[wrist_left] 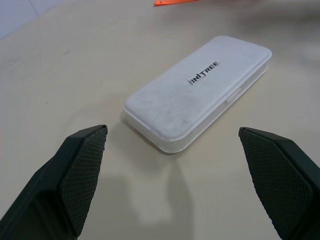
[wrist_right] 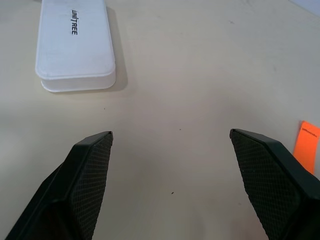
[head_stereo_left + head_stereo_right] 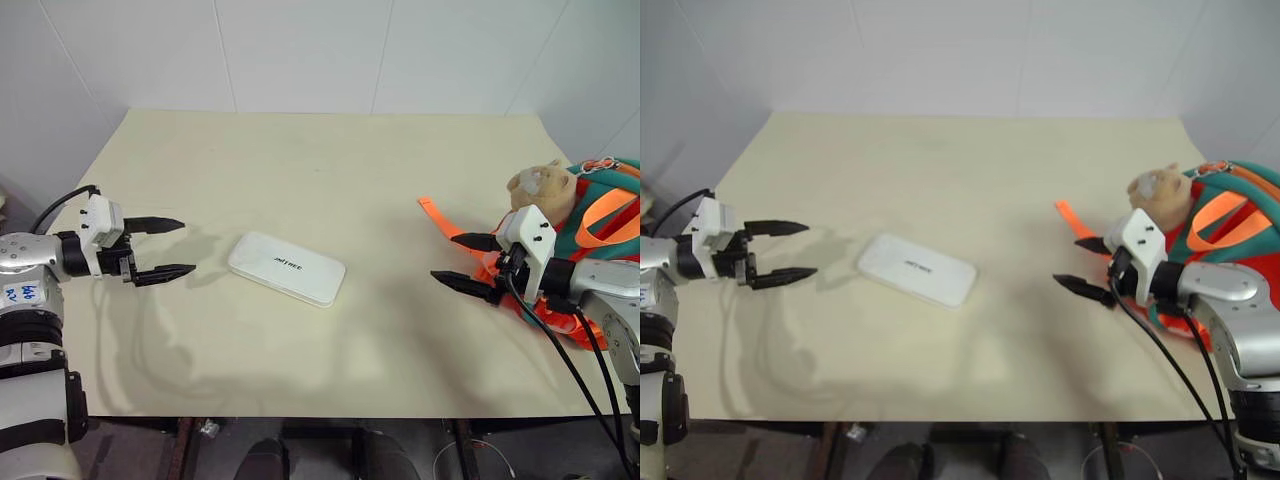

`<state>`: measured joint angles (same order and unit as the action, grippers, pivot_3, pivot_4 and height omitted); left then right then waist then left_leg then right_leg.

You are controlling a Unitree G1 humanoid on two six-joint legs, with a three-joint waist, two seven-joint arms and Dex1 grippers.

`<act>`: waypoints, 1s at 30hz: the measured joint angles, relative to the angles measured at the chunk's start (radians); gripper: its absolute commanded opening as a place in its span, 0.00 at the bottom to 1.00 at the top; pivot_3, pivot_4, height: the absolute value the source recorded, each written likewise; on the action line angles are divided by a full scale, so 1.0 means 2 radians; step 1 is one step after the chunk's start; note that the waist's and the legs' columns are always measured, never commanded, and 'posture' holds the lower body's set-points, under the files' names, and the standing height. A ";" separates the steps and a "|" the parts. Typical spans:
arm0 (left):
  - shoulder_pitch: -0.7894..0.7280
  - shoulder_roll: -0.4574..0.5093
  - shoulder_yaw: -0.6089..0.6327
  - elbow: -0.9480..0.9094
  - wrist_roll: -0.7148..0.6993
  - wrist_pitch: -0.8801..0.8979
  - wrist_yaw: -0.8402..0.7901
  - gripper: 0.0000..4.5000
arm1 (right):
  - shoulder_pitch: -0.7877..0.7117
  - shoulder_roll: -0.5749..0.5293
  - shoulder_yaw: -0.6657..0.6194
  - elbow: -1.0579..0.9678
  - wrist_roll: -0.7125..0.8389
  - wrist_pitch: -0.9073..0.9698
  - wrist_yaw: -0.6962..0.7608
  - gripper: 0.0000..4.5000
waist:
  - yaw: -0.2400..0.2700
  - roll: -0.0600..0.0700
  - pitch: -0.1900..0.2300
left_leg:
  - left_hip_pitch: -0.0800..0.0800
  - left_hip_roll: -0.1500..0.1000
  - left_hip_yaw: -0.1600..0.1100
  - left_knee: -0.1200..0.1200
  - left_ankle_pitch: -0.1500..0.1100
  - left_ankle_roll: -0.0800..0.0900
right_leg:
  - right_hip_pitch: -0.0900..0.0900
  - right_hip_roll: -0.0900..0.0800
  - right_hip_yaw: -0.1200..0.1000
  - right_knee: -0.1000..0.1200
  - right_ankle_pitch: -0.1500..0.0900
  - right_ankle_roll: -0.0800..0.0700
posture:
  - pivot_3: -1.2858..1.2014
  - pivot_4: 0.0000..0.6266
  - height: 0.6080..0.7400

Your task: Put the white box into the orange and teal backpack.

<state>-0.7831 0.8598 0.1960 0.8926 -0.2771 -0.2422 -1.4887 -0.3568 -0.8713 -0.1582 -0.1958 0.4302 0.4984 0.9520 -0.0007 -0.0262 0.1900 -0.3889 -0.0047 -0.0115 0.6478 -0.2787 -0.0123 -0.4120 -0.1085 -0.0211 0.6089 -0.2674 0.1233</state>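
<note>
Setting: cream table, white panelled wall behind it.
Landmark: white box, lying flat near table centre, lid up, dark lettering on top, long axis angled across the table.
Box contact: nothing touching it; bare tabletop on all sides.
L gripper: near the box on its left, level w/ it, tips aimed at the box's short end. 2 black fingers spread wide, nothing between them. Not touching box; gap of bare table between tips and box.
L wrist view: box sits ahead, between the lines of the 2 fingers, beyond their tips.
R gripper: well apart from the box on its right, tips aimed toward it. Fingers spread wide, empty.
R wrist view: box far ahead and off to one side.
Backpack: orange and teal backpack well right of the box, at table's right edge, behind R gripper; tan bear head on its box-facing side.
Strap: orange strap trails from backpack toward the box, lying flat, stopping well short of it.
Task state: box on table, outside backpack.
</note>
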 measured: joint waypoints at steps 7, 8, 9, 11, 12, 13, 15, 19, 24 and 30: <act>0.000 -0.014 0.001 -0.022 -0.003 -0.008 0.019 1.00 | -0.057 0.033 0.027 0.023 -0.008 -0.025 0.000 0.99 | -0.001 0.000 0.000 | 0.000 0.000 0.000 0.000 0.000 0.000 | 0.000 0.000 0.000 0.001 0.000 0.000 | 0.52 0.24 1.00; 0.002 -0.017 0.001 -0.029 -0.006 -0.004 0.020 1.00 | -0.059 0.033 0.033 0.030 -0.013 -0.029 0.000 0.99 | -0.001 0.000 0.000 | 0.000 0.000 0.000 0.000 0.000 0.000 | 0.000 0.000 0.000 0.001 0.000 0.000 | 0.52 0.24 1.00; 0.004 -0.017 0.001 -0.032 -0.006 0.002 0.020 1.00 | -0.060 0.033 0.038 0.036 -0.017 -0.030 0.000 0.99 | 0.000 0.000 0.000 | 0.000 0.000 0.000 0.000 0.000 0.000 | 0.000 0.000 0.000 0.000 0.000 0.000 | 0.52 0.24 1.00; 0.004 -0.017 0.001 -0.032 -0.006 0.008 0.023 1.00 | -0.064 0.035 0.044 0.042 -0.023 -0.030 0.000 0.99 | 0.000 0.000 0.000 | 0.000 0.000 0.000 0.000 0.000 0.000 | 0.000 0.000 0.000 0.000 0.000 0.000 | 0.52 0.24 1.00; 0.003 -0.017 0.001 -0.032 -0.006 0.009 0.025 1.00 | -0.065 0.037 0.045 0.041 -0.024 -0.030 -0.002 0.99 | 0.000 0.000 0.000 | 0.000 0.000 0.000 0.000 0.000 0.000 | 0.000 0.000 0.000 0.000 0.000 0.000 | 0.52 0.24 1.00; 0.004 -0.017 0.000 -0.032 -0.005 0.011 0.026 1.00 | -0.065 0.038 0.047 0.037 -0.024 -0.027 -0.005 0.99 | 0.000 0.000 0.000 | 0.000 0.000 0.000 0.000 0.000 0.000 | 0.000 0.000 0.000 0.000 0.000 0.000 | 0.52 0.24 1.00; 0.003 -0.017 -0.001 -0.032 -0.005 0.014 0.028 1.00 | -0.061 0.038 0.051 0.022 -0.026 -0.017 -0.011 0.99 | 0.000 0.000 0.000 | 0.000 0.000 0.000 0.000 0.000 0.000 | 0.000 0.000 0.000 0.000 0.000 0.000 | 0.52 0.24 1.00; 0.003 -0.017 -0.003 -0.032 -0.004 0.019 0.031 1.00 | -0.051 0.043 0.057 -0.005 -0.029 -0.005 -0.023 0.99 | 0.000 0.000 0.000 | 0.000 0.000 0.000 0.000 0.000 0.000 | 0.000 0.000 0.000 0.000 0.000 0.000 | 0.52 0.24 1.00; 0.001 -0.021 -0.010 -0.031 0.011 0.011 0.062 0.87 | -0.056 0.069 0.075 -0.006 -0.051 -0.009 -0.055 0.86 | -0.001 0.000 0.000 | 0.000 0.000 0.000 0.001 0.000 0.000 | 0.000 0.000 0.000 0.001 0.000 0.000 | 0.52 0.24 1.00; -0.026 -0.028 -0.033 -0.003 0.043 0.010 0.096 0.45 | -0.055 0.088 0.096 -0.027 -0.060 -0.003 -0.070 0.41 | 0.000 0.000 0.000 | 0.000 0.000 0.000 0.000 0.000 0.000 | 0.000 0.000 0.000 0.000 0.000 0.000 | 0.52 0.24 1.00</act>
<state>-0.8356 0.8043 0.1309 0.8864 -0.1907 -0.2222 -1.2969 -0.4664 -0.6944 0.0340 -0.2496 0.3101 0.4924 0.8110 -0.0008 -0.0262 0.1900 -0.3897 -0.0047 -0.0110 0.6487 -0.2794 -0.0121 -0.4127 -0.1079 -0.0211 0.6092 -0.2675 0.1234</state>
